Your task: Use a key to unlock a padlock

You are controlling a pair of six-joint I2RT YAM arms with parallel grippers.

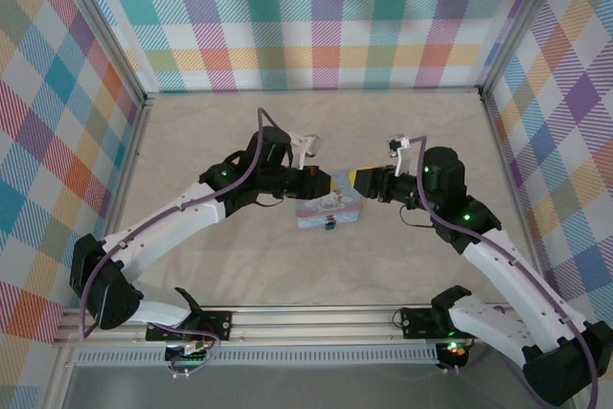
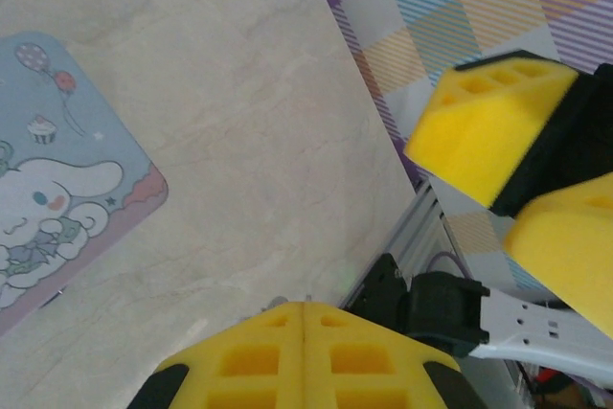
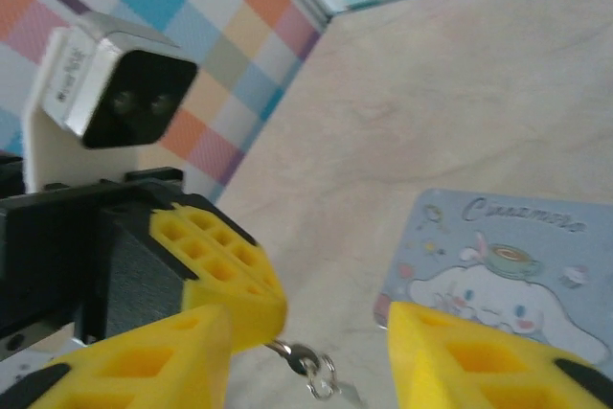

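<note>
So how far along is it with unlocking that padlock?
Done: the left end effector is shut on what looks like the key. In hand: the right end effector stands open beside it. To do: the padlock sits at the tin's near edge, no key in it yet.

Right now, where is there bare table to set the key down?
Bare table: between the tin and back wall, and along the left wall and right wall. Crowded centre: left gripper with the key, right gripper, tin, padlock.

I see a beige marbled tabletop (image 1: pixel 383 131) enclosed on three sides by pastel plaid walls (image 1: pixel 326 16). An aluminium rail (image 1: pixel 316 318) borders the near edge. Lighting is even.
</note>
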